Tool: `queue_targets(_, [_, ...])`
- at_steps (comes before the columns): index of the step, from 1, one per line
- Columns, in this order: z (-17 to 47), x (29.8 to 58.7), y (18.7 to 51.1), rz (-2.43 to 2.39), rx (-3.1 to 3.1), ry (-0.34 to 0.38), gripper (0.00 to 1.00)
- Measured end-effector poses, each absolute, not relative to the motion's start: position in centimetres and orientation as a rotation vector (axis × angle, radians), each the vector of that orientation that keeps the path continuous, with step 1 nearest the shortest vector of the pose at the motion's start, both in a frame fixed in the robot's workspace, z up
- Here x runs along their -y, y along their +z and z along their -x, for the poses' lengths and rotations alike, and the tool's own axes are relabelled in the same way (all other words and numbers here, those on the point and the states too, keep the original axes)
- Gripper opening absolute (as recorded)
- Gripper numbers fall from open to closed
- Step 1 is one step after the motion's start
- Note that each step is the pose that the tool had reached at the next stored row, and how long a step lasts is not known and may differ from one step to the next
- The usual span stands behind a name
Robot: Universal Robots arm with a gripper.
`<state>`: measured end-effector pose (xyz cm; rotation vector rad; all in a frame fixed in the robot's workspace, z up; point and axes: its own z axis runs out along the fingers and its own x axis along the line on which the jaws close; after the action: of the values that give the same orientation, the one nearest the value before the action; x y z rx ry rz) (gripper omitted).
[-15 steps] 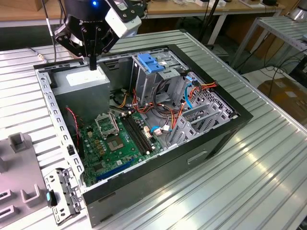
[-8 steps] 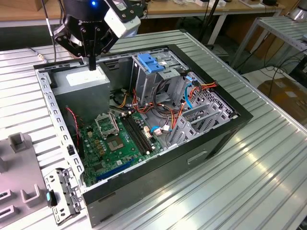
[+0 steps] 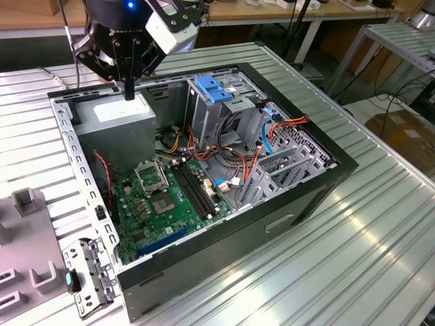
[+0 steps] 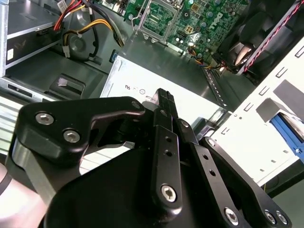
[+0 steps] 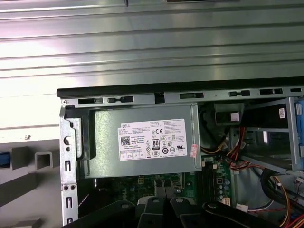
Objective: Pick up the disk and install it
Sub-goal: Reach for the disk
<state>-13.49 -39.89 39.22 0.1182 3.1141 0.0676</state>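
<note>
At eleven o'clock in the exterior view, one gripper (image 3: 129,89) hangs closed and empty over one power supply (image 3: 119,113), its arm (image 3: 112,17) cropped.

Robotics lab or workshop: an open PC case (image 3: 272,224) lies on a ribbed metal table (image 3: 380,258). Beyond the case stand wooden benches (image 3: 238,10); beside it, floor cables (image 3: 397,95) and a cardboard box (image 3: 401,132).
</note>
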Motion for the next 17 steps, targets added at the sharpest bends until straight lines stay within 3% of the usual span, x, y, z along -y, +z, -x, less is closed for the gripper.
queue_targets(17, [14.12, 39.89, 39.17, -0.118, -3.116, 0.067, 0.11])
